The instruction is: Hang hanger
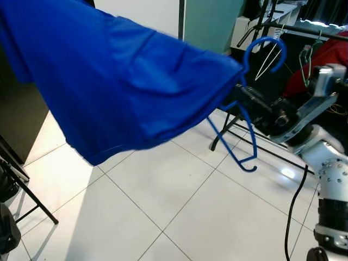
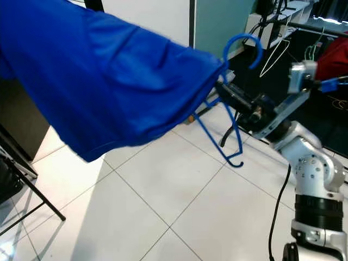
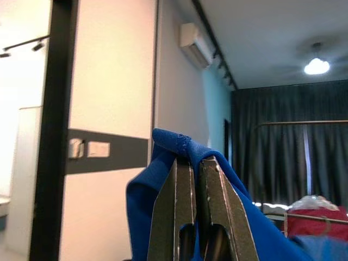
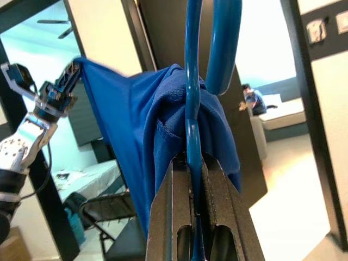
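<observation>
The right tool (image 4: 196, 163) is pressed together on the neck of the blue hanger (image 1: 246, 128), just below its hook, as the right wrist view shows: the two black fingers (image 4: 171, 206) clamp the blue wire between them. The hanger is held in the air on the right of the scene, hook upward, with one lower corner hanging free below the tool. A blue garment (image 1: 125, 76) is already threaded on the hanger at its neck and stretches away to the left. The left tool (image 3: 197, 204) is pressed together on a fold of that garment, pinching the cloth at its far-left end and holding it raised, so the fabric spans between the two tools. Beyond the hanger, at the far right, a dark clothes rail (image 1: 304, 30) carries a white hanger (image 1: 269, 57) and a red garment (image 1: 318, 62). The blue hanger's hook is near the rail in the head views but does not rest on it. Judged status: grasp and lift of the hanger are complete; transport toward the rail appears to be in hand. Remaining steps: bring the hook over the rail, seat it, then release the cloth and the hanger. White floor tiles (image 1: 179, 206) lie below.
</observation>
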Motion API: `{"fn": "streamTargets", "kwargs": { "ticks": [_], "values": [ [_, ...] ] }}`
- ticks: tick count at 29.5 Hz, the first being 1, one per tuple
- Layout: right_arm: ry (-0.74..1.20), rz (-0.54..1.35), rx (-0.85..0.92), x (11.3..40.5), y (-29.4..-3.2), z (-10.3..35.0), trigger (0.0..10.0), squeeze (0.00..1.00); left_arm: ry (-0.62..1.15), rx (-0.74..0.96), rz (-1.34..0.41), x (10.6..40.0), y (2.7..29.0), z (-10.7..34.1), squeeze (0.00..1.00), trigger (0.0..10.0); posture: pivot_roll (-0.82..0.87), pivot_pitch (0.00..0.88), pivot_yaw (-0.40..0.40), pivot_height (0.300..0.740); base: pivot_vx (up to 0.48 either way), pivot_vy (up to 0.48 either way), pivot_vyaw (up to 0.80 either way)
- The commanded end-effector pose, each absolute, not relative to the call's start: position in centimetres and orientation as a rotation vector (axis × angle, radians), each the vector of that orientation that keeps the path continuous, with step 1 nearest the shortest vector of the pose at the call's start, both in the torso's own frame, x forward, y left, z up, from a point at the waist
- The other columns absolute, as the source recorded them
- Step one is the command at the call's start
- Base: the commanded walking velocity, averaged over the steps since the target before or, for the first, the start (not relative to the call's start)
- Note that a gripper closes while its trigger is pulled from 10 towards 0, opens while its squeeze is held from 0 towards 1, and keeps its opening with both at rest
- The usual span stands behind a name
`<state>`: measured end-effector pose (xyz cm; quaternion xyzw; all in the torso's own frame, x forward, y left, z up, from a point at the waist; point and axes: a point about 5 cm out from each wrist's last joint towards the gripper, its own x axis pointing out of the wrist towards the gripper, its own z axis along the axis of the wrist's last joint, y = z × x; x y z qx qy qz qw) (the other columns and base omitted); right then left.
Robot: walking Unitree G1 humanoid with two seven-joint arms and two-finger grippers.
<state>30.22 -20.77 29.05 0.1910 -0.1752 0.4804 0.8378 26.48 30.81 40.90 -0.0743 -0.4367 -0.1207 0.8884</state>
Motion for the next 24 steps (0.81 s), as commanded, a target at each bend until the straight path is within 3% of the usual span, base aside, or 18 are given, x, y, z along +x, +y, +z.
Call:
{"fn": "streamTargets", "kwargs": {
  "ticks": [1,15,24],
  "values": [
    [-0.422,1.005,0.428,30.3,-21.0,29.7,10.0,0.0,-0.918,-0.151,-0.212,26.3,31.4,40.7,0.0,0.0,-0.01,0.063,0.005,0.74,0.0,0.0,0.0],
    [-0.605,0.818,0.627,31.8,-23.4,31.9,10.0,0.0,-0.836,-0.2,-0.096,27.1,32.8,37.7,0.0,0.0,0.0,0.065,0.0,0.74,0.0,0.0,0.0],
    [-0.681,0.766,0.725,32.2,-24.4,32.9,10.0,0.0,-0.714,-0.197,-0.13,28.4,31.0,34.5,0.0,0.0,-0.01,0.067,-0.001,0.74,0.0,0.0,0.0]
  ]
}}
